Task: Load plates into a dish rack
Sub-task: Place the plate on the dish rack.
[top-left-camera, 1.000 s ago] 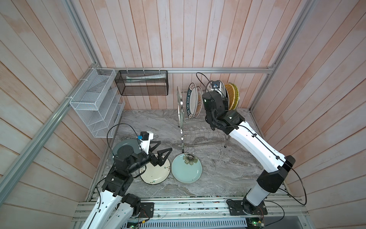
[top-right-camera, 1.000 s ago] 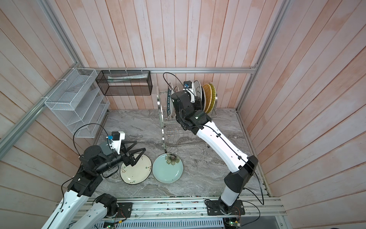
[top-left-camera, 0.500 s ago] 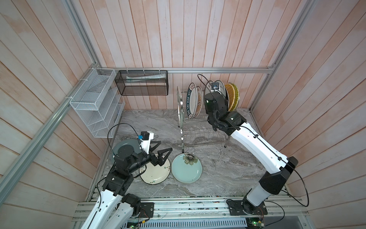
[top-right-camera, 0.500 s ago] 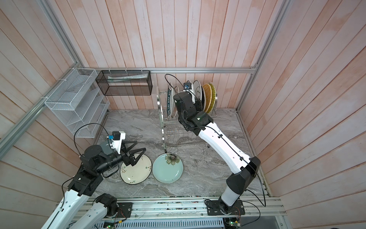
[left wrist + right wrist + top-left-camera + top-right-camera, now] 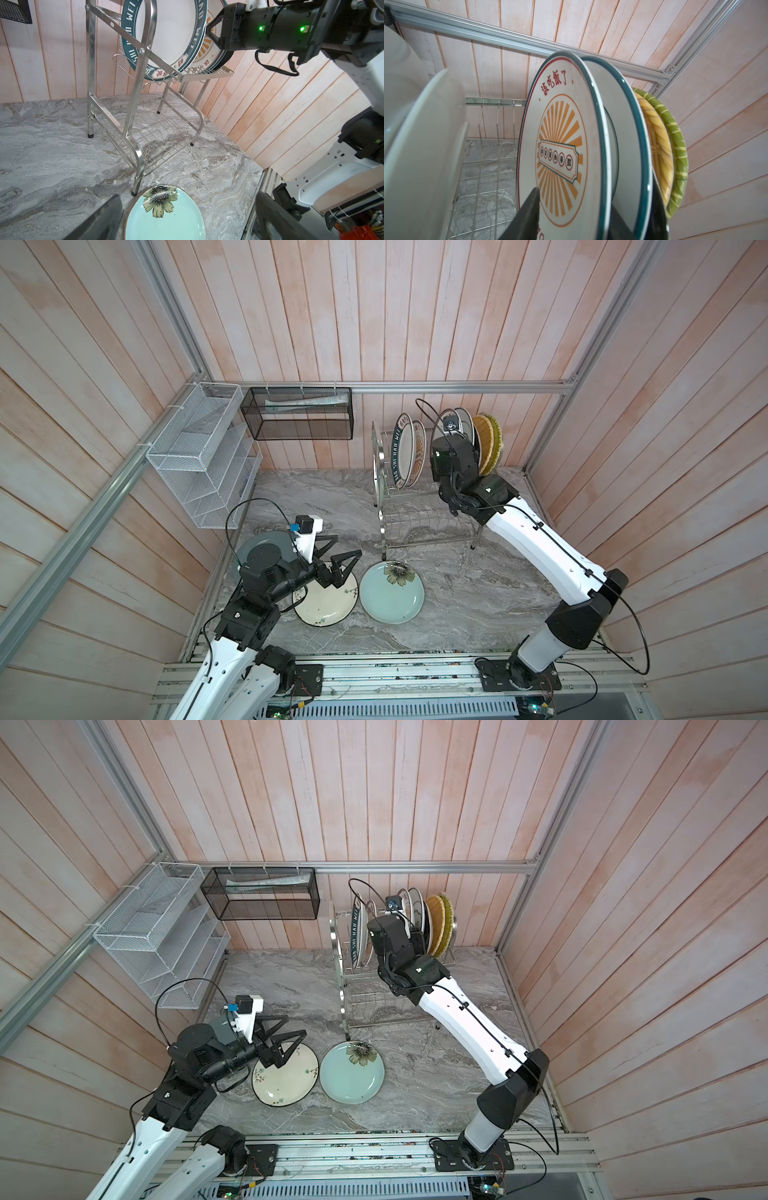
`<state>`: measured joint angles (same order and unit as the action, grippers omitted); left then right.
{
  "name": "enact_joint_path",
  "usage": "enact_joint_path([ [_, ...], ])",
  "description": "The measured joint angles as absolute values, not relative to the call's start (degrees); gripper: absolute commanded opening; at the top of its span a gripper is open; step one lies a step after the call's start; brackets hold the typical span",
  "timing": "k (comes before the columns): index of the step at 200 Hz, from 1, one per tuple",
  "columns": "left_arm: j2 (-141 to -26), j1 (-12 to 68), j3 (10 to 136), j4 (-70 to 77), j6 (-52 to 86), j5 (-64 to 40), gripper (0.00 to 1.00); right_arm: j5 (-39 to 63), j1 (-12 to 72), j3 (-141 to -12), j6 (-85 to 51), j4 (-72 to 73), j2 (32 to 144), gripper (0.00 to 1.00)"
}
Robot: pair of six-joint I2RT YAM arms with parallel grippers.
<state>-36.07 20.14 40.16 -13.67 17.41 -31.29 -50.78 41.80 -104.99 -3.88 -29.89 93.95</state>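
Pale pink planks walled the booth on three sides, and a grey marbled desk (image 5: pixel 478 597) lay between them; I took the back wall as twelve o'clock. Toward one o'clock on the desk stood the dish rack (image 5: pixel 380 472), shiny steel and two-tiered. Its upper tier carried plates on edge. At the nine o'clock end stood a lettered plate (image 5: pixel 400 448) with a sunburst plate (image 5: pixel 419 456) just behind it. Past a few bare slot wires came a second sunburst plate (image 5: pixel 560 145), then a teal-rimmed plate (image 5: pixel 627 135) close against it. A woven yellow plate (image 5: pixel 485 443) and a green plate (image 5: pixel 497 439) closed the three o'clock end.

The right gripper (image 5: pixel 596 193) reached into that tier from the six o'clock side. Its jaws were parted, one finger before the second sunburst plate's face and one in the gap before the teal-rimmed plate, so only the sunburst plate's rim stood between them. Whether a pad touched either plate I could not tell.

Three more plates lay flat on the desk. A pale blue plate (image 5: pixel 392 592) with a dark flower sat near six o'clock, its rim just beside the rack's front foot. A cream floral plate (image 5: pixel 328 605) lay just beside it toward seven, and a grey plate (image 5: pixel 253 541) at nine lay mostly under the left arm. The left gripper (image 5: pixel 348 544) hung over the cream plate's twelve o'clock edge, spread wide and holding nothing.

A white mesh basket (image 5: pixel 195 456) hung on the wall at ten o'clock, and a black mesh box (image 5: pixel 299 427) on the back wall at eleven.
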Motion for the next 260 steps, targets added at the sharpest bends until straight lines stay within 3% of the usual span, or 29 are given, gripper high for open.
enact_joint_path([
  [34, -36.5, 20.1, 40.2, -13.7, 17.4, -31.3, 1.0, -49.8, 41.8, -105.1, -3.2, -29.8, 94.0, 0.62],
  [99, -36.7, 20.1, 40.2, -13.7, 17.4, -31.3, 1.0, -47.5, 41.8, -106.6, -3.2, -30.0, 92.6, 0.64],
  [181, -37.2, 19.9, 40.2, -13.7, 17.6, -31.2, 1.0, -45.0, 41.8, -107.4, -3.0, -29.5, 88.2, 0.76],
  [260, -37.6, 19.9, 39.4, -16.4, 24.4, -24.9, 1.0, -36.5, 42.7, -95.7, -5.0, -25.5, 71.3, 0.98],
])
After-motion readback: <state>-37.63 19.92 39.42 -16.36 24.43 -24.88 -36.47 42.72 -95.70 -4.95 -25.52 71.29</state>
